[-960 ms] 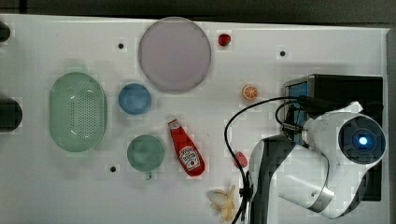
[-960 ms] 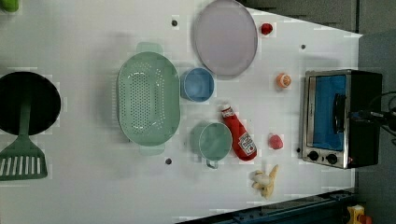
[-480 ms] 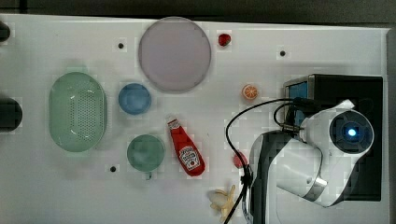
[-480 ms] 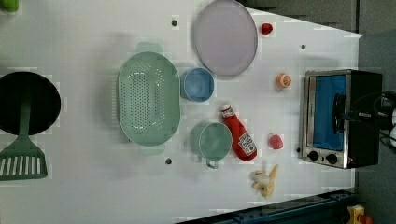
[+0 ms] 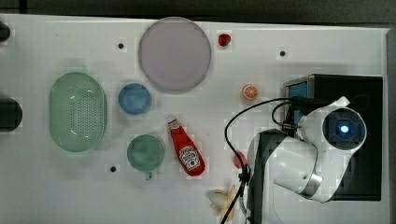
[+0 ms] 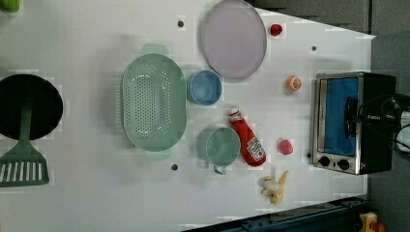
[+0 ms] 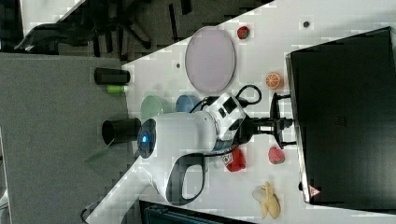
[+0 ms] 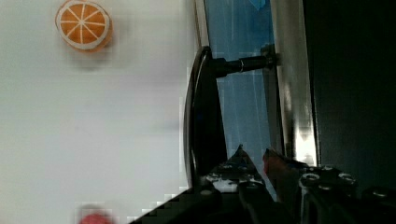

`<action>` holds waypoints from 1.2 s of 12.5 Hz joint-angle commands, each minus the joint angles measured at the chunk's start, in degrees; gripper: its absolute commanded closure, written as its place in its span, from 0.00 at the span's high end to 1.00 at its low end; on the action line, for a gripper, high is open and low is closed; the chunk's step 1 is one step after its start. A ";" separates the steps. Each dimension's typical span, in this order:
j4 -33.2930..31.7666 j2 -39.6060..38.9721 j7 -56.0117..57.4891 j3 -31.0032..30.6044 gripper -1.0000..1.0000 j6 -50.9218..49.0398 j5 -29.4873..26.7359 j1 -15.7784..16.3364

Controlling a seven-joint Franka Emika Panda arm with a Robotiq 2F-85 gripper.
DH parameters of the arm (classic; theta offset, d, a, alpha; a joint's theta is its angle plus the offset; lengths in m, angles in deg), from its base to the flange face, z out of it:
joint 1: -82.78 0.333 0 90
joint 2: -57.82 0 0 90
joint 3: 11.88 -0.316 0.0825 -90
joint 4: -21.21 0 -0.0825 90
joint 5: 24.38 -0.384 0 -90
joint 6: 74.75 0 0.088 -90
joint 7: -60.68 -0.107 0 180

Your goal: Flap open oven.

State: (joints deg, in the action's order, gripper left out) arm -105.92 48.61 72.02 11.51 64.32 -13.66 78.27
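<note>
- The oven (image 6: 350, 123) stands at the left view's right on the bench (image 6: 96, 43), door shut.
- Our gripper (image 7: 280, 123) has its jaws narrowly apart at the handle (image 8: 198, 116) (grip unclear), which runs crosswise to them.

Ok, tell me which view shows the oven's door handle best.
The wrist view: the handle stands off the blue door close up. The left view shows the oven front with the handle small; the right view shows it edge-on; the top view has the arm over it.

Oven (image 6: 350, 122): matt black body, shiny metal front frame, glossy blue-tinted glass door; table (image 5: 289, 28) smooth white.
</note>
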 commanded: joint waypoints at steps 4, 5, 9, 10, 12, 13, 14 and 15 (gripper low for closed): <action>-0.18 -0.59 -10.93 -2.59 0.18 -1.85 13.55 3.57; -0.20 -0.78 -14.03 -3.05 0.18 -2.26 15.74 4.08; -0.22 -2.12 -21.59 -5.56 0.18 -4.90 21.26 5.83; -0.22 -2.54 -22.48 -6.41 0.18 -5.78 22.69 6.34; -0.18 -3.75 -26.66 -8.01 0.18 -7.38 25.78 7.37; -0.20 -4.49 -29.56 -8.64 0.18 -8.08 27.65 7.95; -0.19 -5.26 -32.08 -9.35 0.18 -8.72 29.67 8.57; -0.18 -6.15 -34.47 -10.03 0.18 -9.28 31.30 9.20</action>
State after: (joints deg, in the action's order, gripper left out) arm -106.14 44.84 44.55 3.47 55.34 17.84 85.70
